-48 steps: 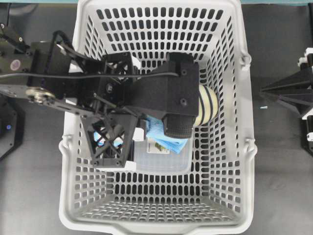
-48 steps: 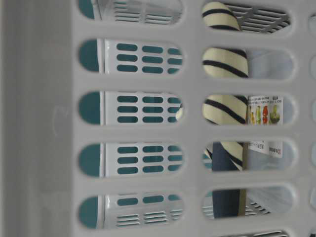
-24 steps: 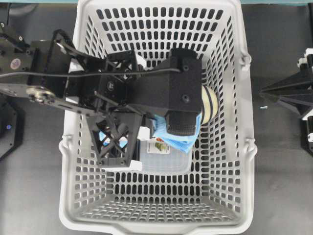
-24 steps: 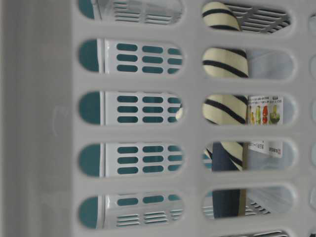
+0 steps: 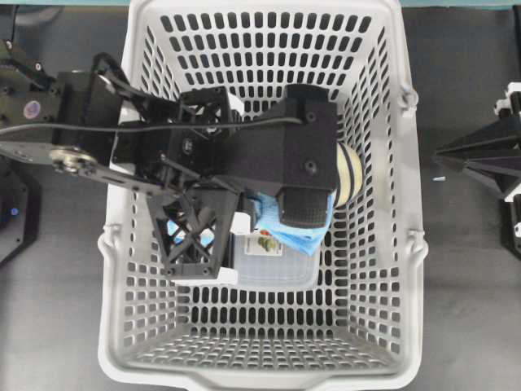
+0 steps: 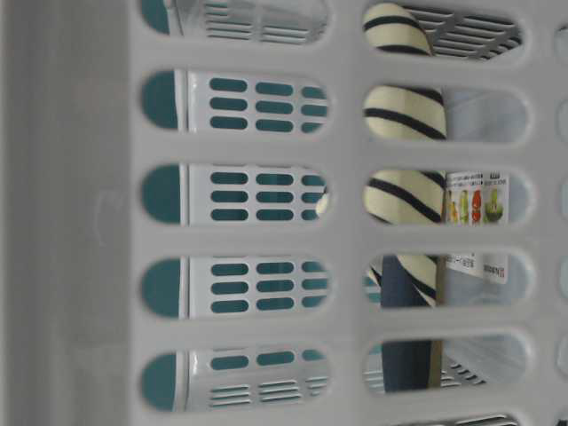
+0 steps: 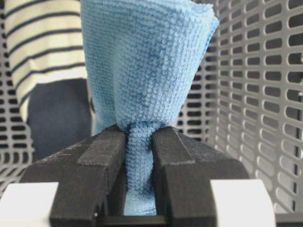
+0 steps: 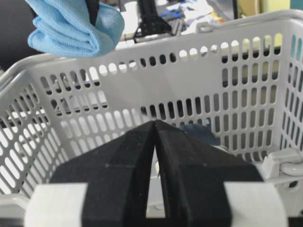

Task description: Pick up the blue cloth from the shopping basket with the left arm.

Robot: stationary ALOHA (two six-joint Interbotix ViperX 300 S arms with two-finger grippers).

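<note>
The left gripper (image 7: 139,142) has its jaws closed hard on a pinched fold of the blue cloth (image 7: 142,61), the two black fingers (image 7: 102,156) squeezing the fabric to a narrow neck with the rest of it fanning out beyond them. From the right wrist view the cloth (image 8: 71,26) hangs as a folded bundle above the rim of the basket (image 8: 156,80), so it looks clear of the contents and of the wall. From overhead the left arm (image 5: 269,155) reaches in over the basket (image 5: 407,244) from the left side, and the cloth (image 5: 285,232) shows as a blue edge under the wrist, above the clear box (image 5: 273,261) and just beside the striped bundle (image 5: 348,175) (both lower down in the basket). The cloth lies straight along the jaws' line, so the lift probably needs only to carry on upward. The right gripper (image 8: 155,142) sits outside the basket above the table (image 5: 468,309), jaws shut together on nothing.
</note>
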